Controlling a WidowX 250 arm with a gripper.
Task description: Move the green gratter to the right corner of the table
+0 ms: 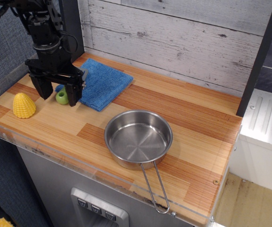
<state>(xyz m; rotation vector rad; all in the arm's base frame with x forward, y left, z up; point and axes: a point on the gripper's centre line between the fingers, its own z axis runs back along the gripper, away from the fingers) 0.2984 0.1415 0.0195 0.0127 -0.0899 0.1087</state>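
The green gratter (62, 97) lies at the left of the table (183, 113), its lime-green handle end showing between my fingers and its grey head hidden under the gripper on the edge of the blue cloth. My black gripper (60, 96) is lowered over it with one finger on each side of the handle. The jaws stand apart and do not visibly press on the handle.
A blue cloth (100, 82) lies behind the gratter. A yellow corn cob toy (23, 105) stands to the left. A steel pan (138, 138) with a long wire handle sits mid-table. A black post (258, 61) borders the right end.
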